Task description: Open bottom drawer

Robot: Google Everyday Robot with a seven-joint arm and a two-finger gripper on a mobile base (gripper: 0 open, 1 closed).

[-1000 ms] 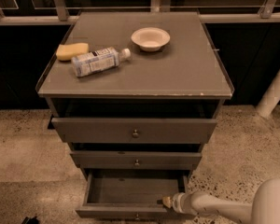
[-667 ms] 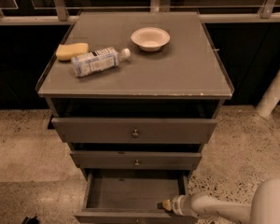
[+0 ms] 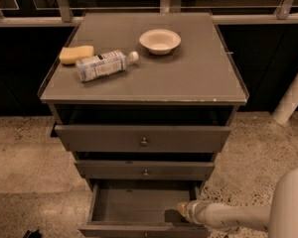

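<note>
The grey metal cabinet has three drawers. The bottom drawer [image 3: 139, 205] is pulled well out toward me, and its inside looks bare. Its front [image 3: 139, 229] runs along the bottom edge of the camera view. The middle drawer [image 3: 145, 170] and the top drawer [image 3: 143, 139] each show a small round knob. My gripper [image 3: 182, 209] reaches in from the lower right on a white arm. Its tip sits at the right inner corner of the open bottom drawer, just behind the drawer front.
On the cabinet top [image 3: 188, 78] lie a yellow sponge [image 3: 76, 53], a plastic bottle on its side [image 3: 104, 64] and a white bowl [image 3: 160, 40]. A white post [image 3: 293, 95] stands at the right. The floor is speckled stone. A railing runs behind.
The bottom drawer has slid a little further out toward me, and my gripper has moved up.
</note>
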